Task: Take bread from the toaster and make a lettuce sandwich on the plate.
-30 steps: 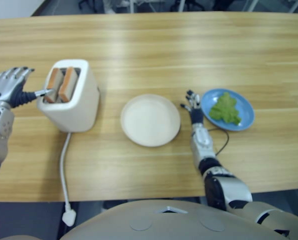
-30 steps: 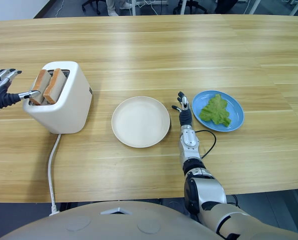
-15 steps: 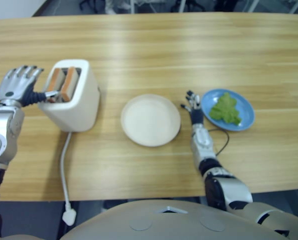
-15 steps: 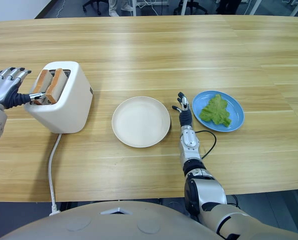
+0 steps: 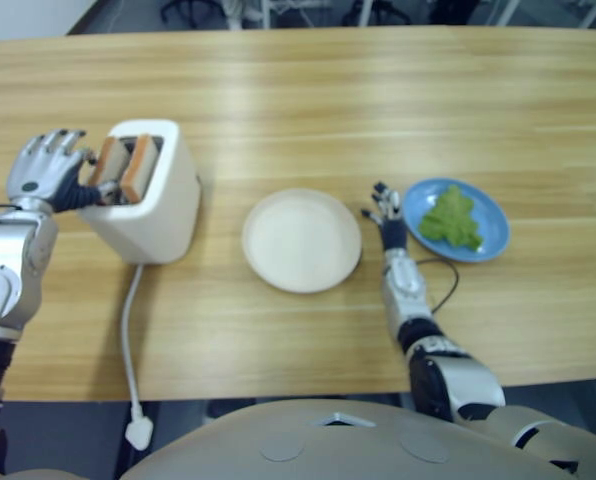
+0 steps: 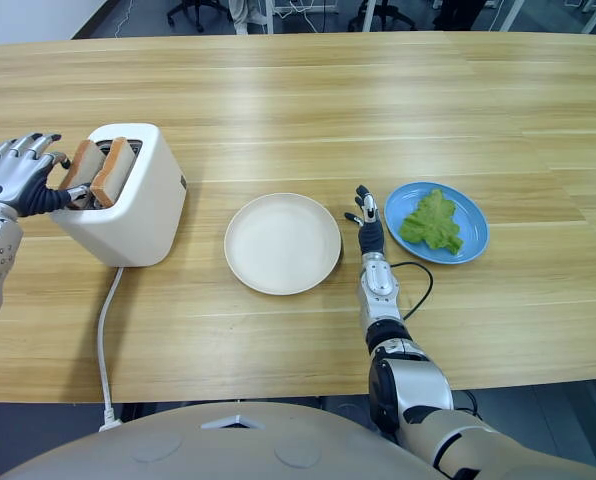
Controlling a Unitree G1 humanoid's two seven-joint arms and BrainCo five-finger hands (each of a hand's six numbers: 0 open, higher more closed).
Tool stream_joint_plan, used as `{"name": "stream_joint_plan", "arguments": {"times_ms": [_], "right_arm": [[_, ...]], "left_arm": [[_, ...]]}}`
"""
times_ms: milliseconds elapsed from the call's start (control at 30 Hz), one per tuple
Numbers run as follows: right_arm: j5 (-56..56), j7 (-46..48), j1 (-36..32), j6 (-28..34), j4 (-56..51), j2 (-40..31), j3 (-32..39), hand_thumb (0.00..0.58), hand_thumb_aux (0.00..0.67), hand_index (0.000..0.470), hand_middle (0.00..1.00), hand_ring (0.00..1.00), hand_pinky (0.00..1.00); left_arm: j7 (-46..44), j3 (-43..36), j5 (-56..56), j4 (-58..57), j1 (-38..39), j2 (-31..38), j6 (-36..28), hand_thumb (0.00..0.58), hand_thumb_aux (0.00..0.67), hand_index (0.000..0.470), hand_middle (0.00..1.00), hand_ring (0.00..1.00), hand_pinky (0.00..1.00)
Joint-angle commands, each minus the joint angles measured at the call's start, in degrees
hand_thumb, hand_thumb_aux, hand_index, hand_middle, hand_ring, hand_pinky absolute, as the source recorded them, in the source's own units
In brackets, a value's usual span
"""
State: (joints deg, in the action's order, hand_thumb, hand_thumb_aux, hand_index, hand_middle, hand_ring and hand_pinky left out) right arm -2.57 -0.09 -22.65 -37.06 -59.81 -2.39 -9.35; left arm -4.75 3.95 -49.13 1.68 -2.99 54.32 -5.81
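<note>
Wood, pale and striped with grain, made up the long table (image 6: 278, 100) I was looking across. Nearest me, at its front edge on the left, a white cord (image 6: 105, 320) hung over and ended in a plug (image 5: 138, 434) below the tabletop. To the right, the robot's right hand (image 6: 368, 228) was held above the table, its fingers stretched out pointing away, holding nothing. A thin black cable (image 6: 418, 285) curled on the wood just beside its wrist.

That hand sat between two plates. Just to its left was a cream plate (image 6: 282, 243) with nothing on it. Just to its right was a blue plate (image 6: 473, 225) carrying a green leaf of lettuce (image 6: 430, 221).

A little farther back on the left stood the white toaster (image 6: 138, 215), where the cord began. Two slices of bread stood upright in its slots, side by side: the outer slice (image 6: 81, 170) and the inner slice (image 6: 115, 170), both poking above the top. The left hand (image 6: 13, 178) was raised against the toaster's outer side, touching the outer slice. Whether it actually had hold of that slice I could not tell.

Behind all this the table ran bare to its far edge, and beyond that chair legs (image 6: 193, 10) stood on the floor.
</note>
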Motion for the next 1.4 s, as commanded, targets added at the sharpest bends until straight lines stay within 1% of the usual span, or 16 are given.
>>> {"name": "stream_joint_plan", "arguments": {"times_ms": [33,100,267,400,433,467,500,533,633,867,1033,1167,1267,1400], "right_arm": [[-0.2,-0.1,1.5,1.8,-1.2,0.2,-0.1,0.000,0.000,0.000,0.00,0.00,0.00],[-0.3,-0.1,1.6,1.8,-1.2,0.1,-0.2,0.000,0.000,0.000,0.00,0.00,0.00],[-0.3,-0.1,1.8,1.8,-1.0,-0.1,-0.3,0.000,0.000,0.000,0.00,0.00,0.00],[-0.3,-0.2,1.9,1.8,-0.9,-0.1,-0.3,0.000,0.000,0.000,0.00,0.00,0.00],[-0.3,-0.2,2.0,1.8,-0.9,-0.2,-0.3,0.000,0.000,0.000,0.00,0.00,0.00],[-0.4,-0.2,2.0,1.8,-0.9,-0.2,-0.3,0.000,0.000,0.000,0.00,0.00,0.00],[-0.3,-0.2,2.1,1.9,-0.9,-0.2,-0.3,0.000,0.000,0.000,0.00,0.00,0.00],[-0.3,-0.2,2.1,1.9,-0.9,-0.2,-0.3,0.000,0.000,0.000,0.00,0.00,0.00],[-0.3,-0.2,2.1,1.9,-0.9,-0.2,-0.3,0.000,0.000,0.000,0.00,0.00,0.00],[0.0,-0.5,2.1,2.3,-1.4,-0.2,-0.1,0.000,0.000,0.000,0.00,0.00,0.00],[0.0,-0.7,2.1,2.4,-1.7,-0.1,0.0,0.000,0.000,0.000,0.00,0.00,0.00],[0.0,-0.6,2.0,2.7,-1.9,-0.1,0.0,0.000,0.000,0.000,0.00,0.00,0.00],[0.1,-0.7,1.9,2.8,-2.1,0.0,0.1,0.000,0.000,0.000,0.00,0.00,0.00],[0.1,-0.9,1.6,3.0,-2.3,0.0,0.1,0.000,0.000,0.000,0.00,0.00,0.00]], "left_arm": [[-1.6,-1.8,0.6,-1.9,0.4,-1.2,-0.1,0.580,0.670,0.460,0.18,0.18,0.18],[-1.8,-2.0,0.9,-2.3,0.3,-1.7,0.2,0.580,0.670,0.460,0.17,0.17,0.17],[-1.7,-1.8,2.0,-2.5,0.3,-2.7,0.6,0.580,0.670,0.460,0.17,0.17,0.17],[-1.2,-0.4,6.4,-2.2,-0.1,-4.5,2.0,0.580,0.670,0.460,0.19,0.19,0.19],[-1.1,-0.1,7.4,-2.0,-0.3,-5.0,2.3,0.580,0.670,0.460,0.45,0.45,0.45],[-0.7,0.9,9.2,-1.5,-0.4,-5.9,2.9,0.580,0.670,0.460,0.89,0.89,0.89],[0.1,2.2,10.9,-0.8,-0.6,-6.8,3.3,0.580,0.670,0.460,0.89,0.89,0.89],[1.1,3.6,12.1,-0.1,-0.7,-7.4,3.7,0.580,0.670,0.460,1.00,1.00,1.00],[3.8,7.1,13.9,1.3,-0.9,-7.9,4.6,0.580,0.670,0.460,1.00,1.00,1.00],[12.5,13.3,8.8,6.8,0.1,-6.3,6.2,0.580,0.670,0.460,1.00,1.00,1.00],[14.7,18.1,9.5,9.3,0.8,-6.3,8.2,0.580,0.670,0.460,1.00,1.00,1.00],[15.0,21.3,12.8,10.5,0.0,-7.2,10.4,0.580,0.670,0.460,1.00,1.00,1.00],[13.5,21.2,19.5,13.5,-1.4,-9.4,14.1,0.580,0.670,0.460,1.00,1.00,1.00],[10.0,16.8,26.2,17.1,-3.7,-13.4,16.5,0.580,0.670,0.460,1.00,1.00,1.00]]}}
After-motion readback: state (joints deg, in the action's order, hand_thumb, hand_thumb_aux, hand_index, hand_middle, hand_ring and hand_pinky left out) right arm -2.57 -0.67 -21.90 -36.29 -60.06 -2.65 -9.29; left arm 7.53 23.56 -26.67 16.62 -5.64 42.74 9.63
